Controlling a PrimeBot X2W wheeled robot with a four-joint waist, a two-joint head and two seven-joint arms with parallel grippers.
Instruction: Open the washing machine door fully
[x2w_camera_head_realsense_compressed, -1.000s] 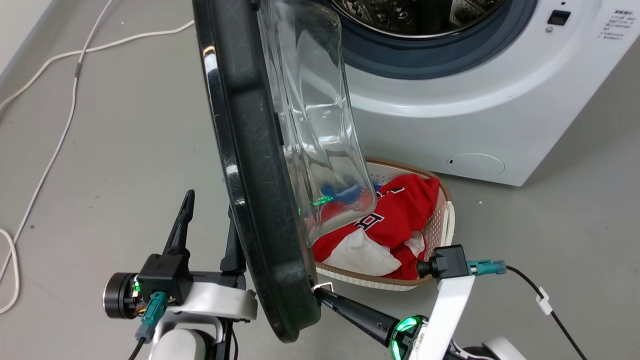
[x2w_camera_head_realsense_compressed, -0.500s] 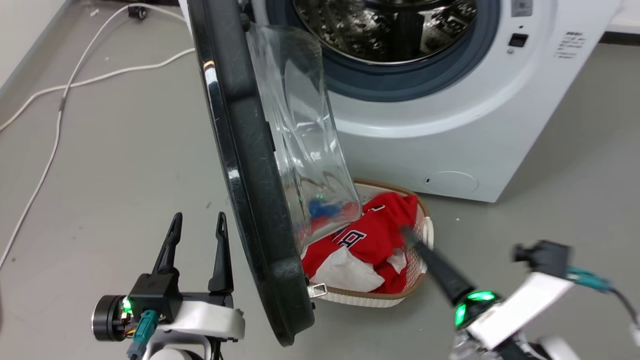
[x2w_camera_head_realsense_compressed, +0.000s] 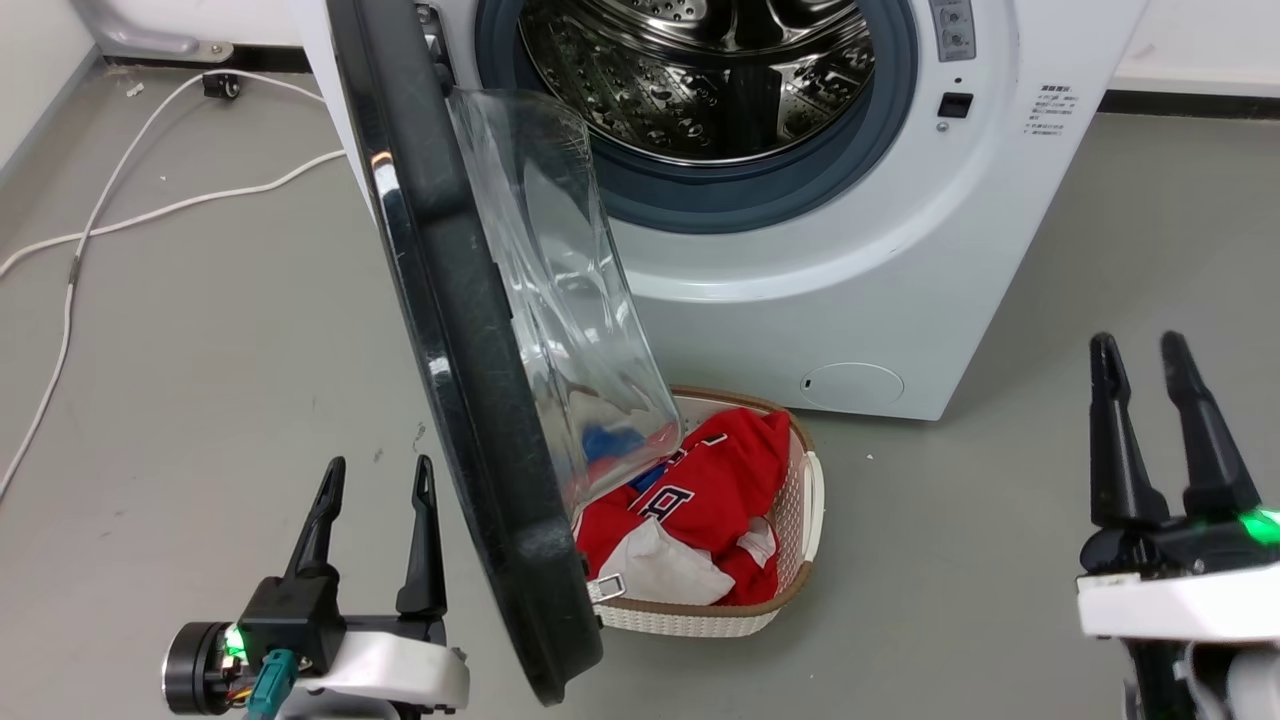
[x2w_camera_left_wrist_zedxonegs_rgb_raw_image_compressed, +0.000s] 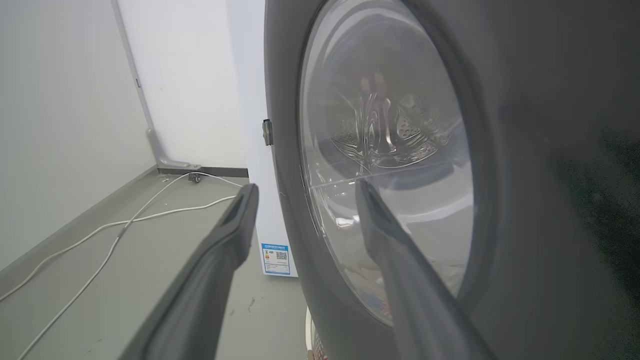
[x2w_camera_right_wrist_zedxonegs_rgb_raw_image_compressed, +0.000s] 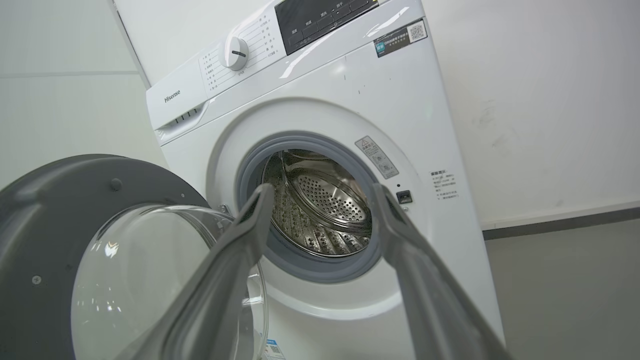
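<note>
The washing machine door (x2w_camera_head_realsense_compressed: 450, 300) stands swung out from the white machine (x2w_camera_head_realsense_compressed: 800, 250), nearly edge-on in the head view, its clear glass bowl (x2w_camera_head_realsense_compressed: 560, 300) facing the steel drum (x2w_camera_head_realsense_compressed: 700, 80). My left gripper (x2w_camera_head_realsense_compressed: 378, 470) is open at the lower left, just outside the door's outer face and a small gap from its rim. In the left wrist view the door (x2w_camera_left_wrist_zedxonegs_rgb_raw_image_compressed: 525, 150) looms on the right, behind my left gripper (x2w_camera_left_wrist_zedxonegs_rgb_raw_image_compressed: 306, 187). My right gripper (x2w_camera_head_realsense_compressed: 1135, 345) is open at the lower right, well clear of the door. In the right wrist view, my right gripper (x2w_camera_right_wrist_zedxonegs_rgb_raw_image_compressed: 322, 187) faces the drum, with the door (x2w_camera_right_wrist_zedxonegs_rgb_raw_image_compressed: 50, 210) at the left.
A woven basket (x2w_camera_head_realsense_compressed: 805, 500) of red and white clothes sits on the floor beneath the door's lower edge. A white cable (x2w_camera_head_realsense_compressed: 100, 220) trails over the grey floor at the left, toward the wall. A small round white flap (x2w_camera_head_realsense_compressed: 851, 385) sits low on the machine front.
The head camera has shifted, showing more of the drum. My right gripper left the door's lower inner edge, swung out to the right and turned fingers-up. The door's angle looks about the same.
</note>
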